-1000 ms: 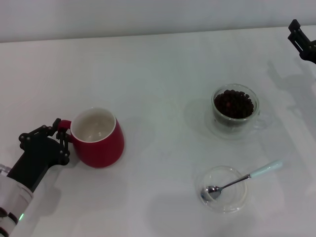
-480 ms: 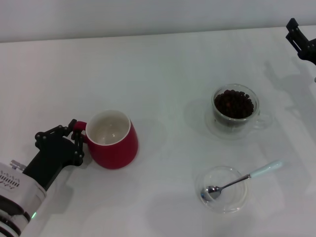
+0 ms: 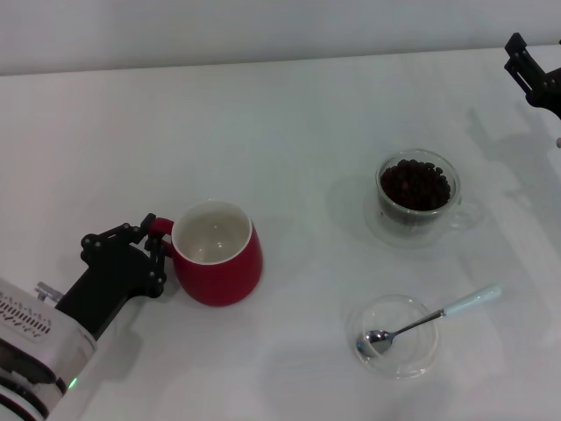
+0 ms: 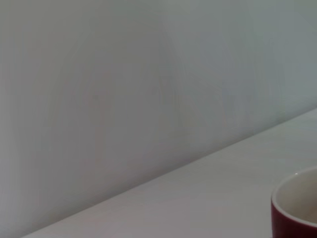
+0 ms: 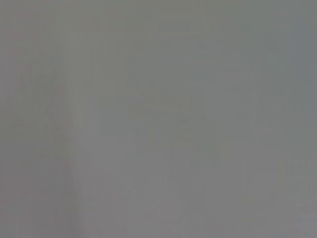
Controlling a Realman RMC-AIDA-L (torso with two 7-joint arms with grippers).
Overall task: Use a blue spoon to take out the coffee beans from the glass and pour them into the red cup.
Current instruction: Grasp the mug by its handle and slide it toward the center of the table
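Note:
The red cup (image 3: pixel 217 254) stands upright and empty on the white table at the left; its rim also shows in the left wrist view (image 4: pixel 296 206). My left gripper (image 3: pixel 156 246) is shut on the cup's loop handle. The glass (image 3: pixel 418 190), full of coffee beans (image 3: pixel 415 183), stands at the right. The blue spoon (image 3: pixel 429 321) lies with its metal bowl in a shallow clear dish (image 3: pixel 394 336) and its pale handle pointing right. My right gripper (image 3: pixel 530 72) hangs at the far right edge, away from everything.
The white table (image 3: pixel 289 132) runs back to a pale wall. The right wrist view shows only a plain grey surface.
My left gripper has slid the red cup to the right, toward the table's middle. The right gripper has barely moved.

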